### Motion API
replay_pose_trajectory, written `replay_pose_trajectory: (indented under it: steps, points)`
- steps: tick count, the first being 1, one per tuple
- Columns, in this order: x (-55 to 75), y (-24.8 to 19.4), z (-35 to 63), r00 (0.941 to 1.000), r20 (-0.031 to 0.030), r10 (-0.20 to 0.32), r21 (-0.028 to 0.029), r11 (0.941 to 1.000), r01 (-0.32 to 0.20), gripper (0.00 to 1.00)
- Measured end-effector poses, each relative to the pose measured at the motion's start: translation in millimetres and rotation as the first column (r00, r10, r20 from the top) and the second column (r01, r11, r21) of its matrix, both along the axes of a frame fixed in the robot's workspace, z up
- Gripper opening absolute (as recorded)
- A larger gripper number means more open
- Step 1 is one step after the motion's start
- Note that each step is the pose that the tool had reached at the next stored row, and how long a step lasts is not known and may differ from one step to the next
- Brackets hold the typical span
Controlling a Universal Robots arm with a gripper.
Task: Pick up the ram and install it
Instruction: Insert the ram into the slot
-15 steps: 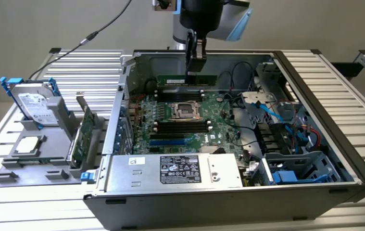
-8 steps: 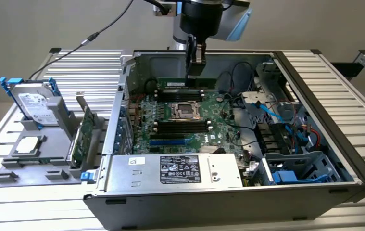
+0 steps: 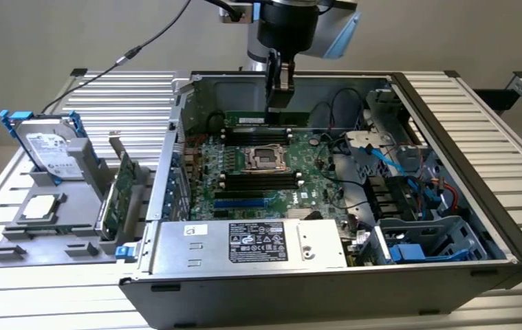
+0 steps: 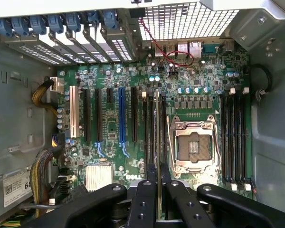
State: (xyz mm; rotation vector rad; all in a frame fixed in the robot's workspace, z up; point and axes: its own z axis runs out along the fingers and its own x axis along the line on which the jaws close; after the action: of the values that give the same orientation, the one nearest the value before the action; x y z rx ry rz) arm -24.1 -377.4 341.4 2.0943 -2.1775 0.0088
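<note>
Ribbed aluminium table (image 3: 104, 96) carries an open computer case (image 3: 334, 302) lying on its side. Nearest in the exterior view, along the case's front wall, sits the silver power supply (image 3: 252, 240) with its printed labels, and at the exterior view's right of it a drive cage (image 3: 426, 240) with blue parts and cables.

Beyond these lies the green motherboard (image 3: 311, 161). At its middle is the open processor socket (image 3: 265, 157), with one bank of black memory slots (image 3: 261, 180) on its near side.

Outside the case, at the exterior view's left, a grey holder (image 3: 22, 240) bears a flat processor chip (image 3: 40, 206), a wide green expansion card (image 3: 118, 185) standing on edge, and farther back an upright hard drive (image 3: 48, 148) with blue rails.

On the near side of the socket, the ram (image 3: 258, 119) is held on edge, lengthwise above the near bank of slots. The gripper (image 3: 279, 102) hangs straight down over it from the arm, its jaws clamped on the stick's upper edge. In the wrist view the black fingers (image 4: 147, 190) press together on the thin board, seen edge-on, in line with the slots beside the socket. The stick is held clear of the slots, not seated.
</note>
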Motion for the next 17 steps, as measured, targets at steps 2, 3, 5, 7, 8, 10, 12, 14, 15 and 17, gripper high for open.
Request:
replay_pose_trajectory:
  steps: [2, 3, 5, 7, 8, 10, 12, 14, 15, 17]
  points:
    - [0.0, 0.0, 0.0, 1.0, 0.0, 0.0, 0.0, 1.0, 0.0, 0.14]
    - [0.0, 0.0, 0.0, 1.0, 0.0, 0.0, 0.0, 1.0, 0.0, 0.14]
    - [0.0, 0.0, 0.0, 1.0, 0.0, 0.0, -0.0001, 1.0, 0.0, 0.14]
    - [-0.3, 1.0, -1.9, 1.0, 0.0007, 0.0, 0.0, 1.0, 0.0, 0.14]
    - [-1.5, 1.6, -3.7, 1.0, 0.001, 0.0, 0.0001, 1.0, 0.0, 0.14]
    - [-4.5, 2.4, -7.2, 1.0, 0.0008, 0.0, -0.0002, 1.0, 0.0, 0.14]
    - [-6.7, 2.6, -10.9, 1.0, 0.0009, 0.0, -0.0001, 1.0, 0.0, 0.14]
    - [-8.2, 2.8, -14.5, 1.0, 0.0009, 0.0, -0.0001, 1.0, 0.0, 0.14]
    - [-8.5, 2.8, -16.4, 1.0, 0.0009, 0.0, -0.0001, 1.0, 0.0, 0.14]
    - [-8.6, 2.9, -20.0, 1.0, 0.0009, 0.0, -0.0002, 1.0, 0.0, 0.14]
